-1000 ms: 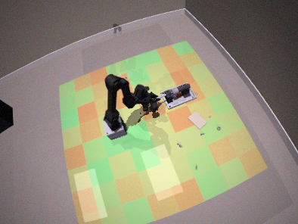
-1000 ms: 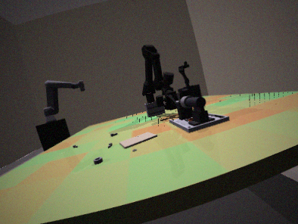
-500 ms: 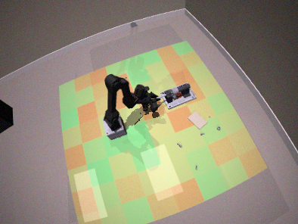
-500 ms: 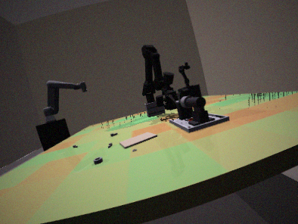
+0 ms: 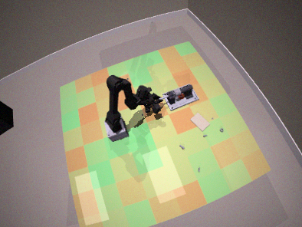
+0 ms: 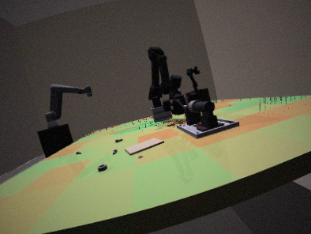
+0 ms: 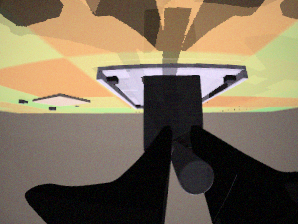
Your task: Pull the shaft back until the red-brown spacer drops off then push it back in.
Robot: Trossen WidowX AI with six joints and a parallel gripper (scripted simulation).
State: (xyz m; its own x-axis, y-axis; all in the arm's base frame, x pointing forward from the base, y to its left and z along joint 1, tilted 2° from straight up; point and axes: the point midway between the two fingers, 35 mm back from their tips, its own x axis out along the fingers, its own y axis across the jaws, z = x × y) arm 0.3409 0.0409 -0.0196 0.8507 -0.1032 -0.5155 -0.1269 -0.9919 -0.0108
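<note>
My gripper (image 5: 162,100) (image 7: 180,131) is shut on the shaft, whose round grey end (image 7: 196,176) shows between the fingers in the wrist view. The shaft runs into the near dark support block (image 7: 172,102) (image 5: 171,98). The big dark housing block (image 5: 188,90) (image 6: 207,107) stands at the far end. A pale spacer (image 5: 178,92) (image 6: 192,106) is on the shaft between the blocks. The red-brown spacer (image 5: 181,97) shows below the shaft line near the housing; a small red patch shows low at the base in the exterior view. Its exact rest is too small to tell.
The blocks stand on a white, dark-rimmed base tray (image 5: 185,104) (image 6: 226,126) (image 7: 122,82). A flat pale plate (image 5: 200,122) (image 6: 144,146) (image 7: 61,99) lies beside it. Several small dark parts, one a ring (image 5: 221,129) (image 6: 103,167), are scattered beyond the plate.
</note>
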